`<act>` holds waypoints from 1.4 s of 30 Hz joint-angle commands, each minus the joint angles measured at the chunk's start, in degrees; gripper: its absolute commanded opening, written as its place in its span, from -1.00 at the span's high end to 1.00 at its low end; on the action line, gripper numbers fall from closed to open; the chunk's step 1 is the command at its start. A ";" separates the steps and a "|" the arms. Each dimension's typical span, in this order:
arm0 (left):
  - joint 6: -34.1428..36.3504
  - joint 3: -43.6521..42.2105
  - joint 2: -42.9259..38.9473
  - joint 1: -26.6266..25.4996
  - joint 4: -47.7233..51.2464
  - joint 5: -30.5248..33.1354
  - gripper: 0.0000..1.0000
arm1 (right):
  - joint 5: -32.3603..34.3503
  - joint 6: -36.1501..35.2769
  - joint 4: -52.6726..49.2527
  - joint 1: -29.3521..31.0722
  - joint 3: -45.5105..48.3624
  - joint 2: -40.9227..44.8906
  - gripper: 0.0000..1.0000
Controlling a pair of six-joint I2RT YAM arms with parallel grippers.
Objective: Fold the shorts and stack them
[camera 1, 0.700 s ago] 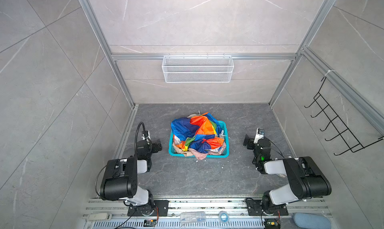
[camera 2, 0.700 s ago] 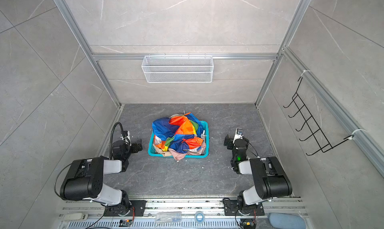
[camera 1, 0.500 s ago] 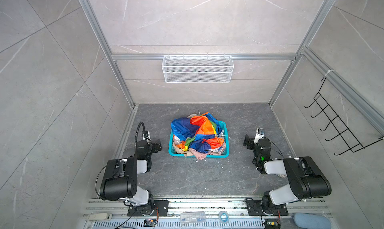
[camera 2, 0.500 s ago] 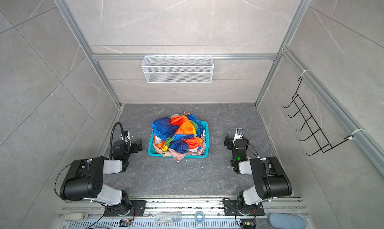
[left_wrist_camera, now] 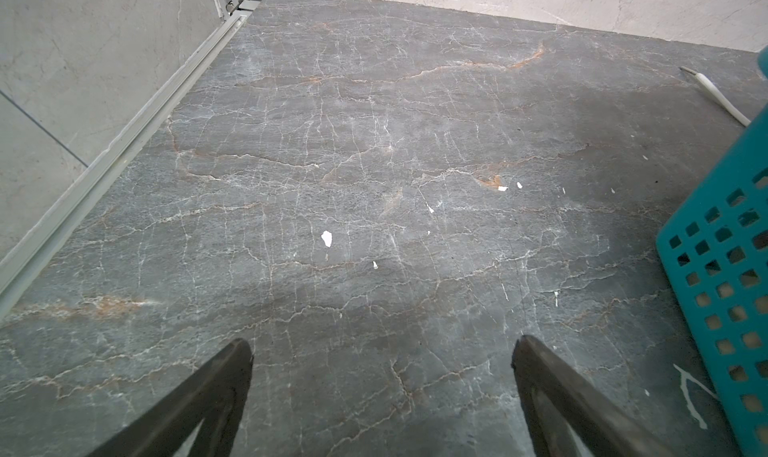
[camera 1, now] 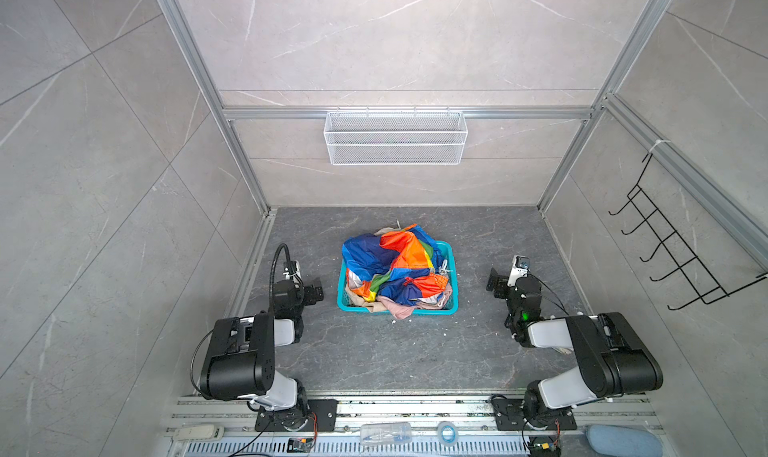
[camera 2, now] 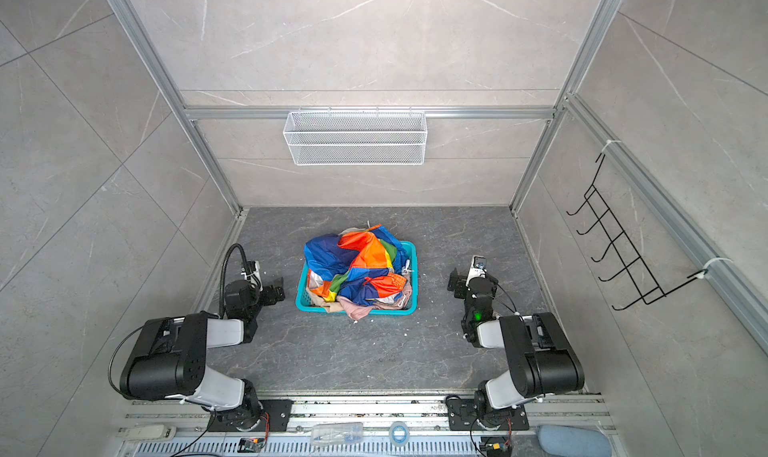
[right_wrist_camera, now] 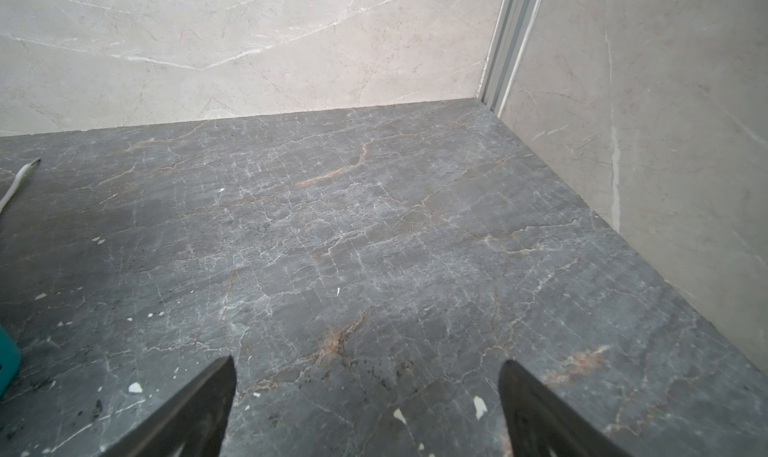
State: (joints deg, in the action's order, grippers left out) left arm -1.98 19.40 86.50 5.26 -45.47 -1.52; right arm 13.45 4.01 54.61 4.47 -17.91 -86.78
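Note:
The shorts lie crumpled in a heap in a teal perforated basket (camera 1: 452,253) (camera 2: 412,251) at the middle of the dark stone floor. The rainbow-striped pair (camera 1: 395,264) (camera 2: 357,264) is on top. A dusty pink pair (camera 1: 401,308) (camera 2: 356,310) spills over the front rim, with beige fabric (camera 1: 366,305) beside it. My left gripper (camera 1: 316,295) (left_wrist_camera: 382,345) rests low just left of the basket, open and empty. My right gripper (camera 1: 496,284) (right_wrist_camera: 366,365) rests low to the right of it, a little further off, also open and empty. The basket's wall (left_wrist_camera: 727,268) shows in the left wrist view.
A white wire basket (camera 1: 395,137) hangs on the back wall. A black hook rack (camera 1: 673,259) is on the right wall. A white cord end (left_wrist_camera: 715,93) (right_wrist_camera: 14,185) lies on the floor behind the basket. Walls enclose three sides.

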 commanded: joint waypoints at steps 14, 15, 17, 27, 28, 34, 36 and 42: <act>0.44 1.42 -0.46 -0.02 -2.78 0.73 -0.99 | -0.27 -0.49 -0.33 0.20 -1.16 -0.32 -0.99; 0.47 1.35 -0.46 -0.07 -2.78 0.75 -0.99 | -0.27 -0.52 -0.31 0.19 -1.16 -0.32 -0.99; 0.43 1.43 -0.45 -0.04 -2.79 0.73 -0.99 | -0.27 -0.50 -0.34 0.24 -1.13 -0.32 -0.99; 0.54 1.33 -0.59 -0.22 -2.85 1.10 -0.99 | 1.08 -0.25 0.04 0.24 -1.00 -0.02 -0.99; 0.41 1.62 -0.76 -0.88 -2.66 3.67 -0.99 | 3.50 0.68 -0.58 0.28 -0.91 0.80 -0.99; -3.16 8.60 -11.88 -4.14 19.60 16.48 -0.99 | 8.01 -0.48 -8.90 2.50 -1.56 10.79 -0.99; -7.19 10.56 -14.67 -4.55 26.58 17.59 -0.99 | 9.04 0.87 -12.83 2.95 -1.32 17.77 -0.99; -18.41 11.89 -24.53 -4.64 31.34 7.92 -0.99 | 4.77 15.09 -14.11 3.00 2.61 32.13 -0.99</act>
State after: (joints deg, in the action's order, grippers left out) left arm -12.43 29.89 66.04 0.84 -19.64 10.59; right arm 18.63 9.69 43.90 7.22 -17.52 -57.52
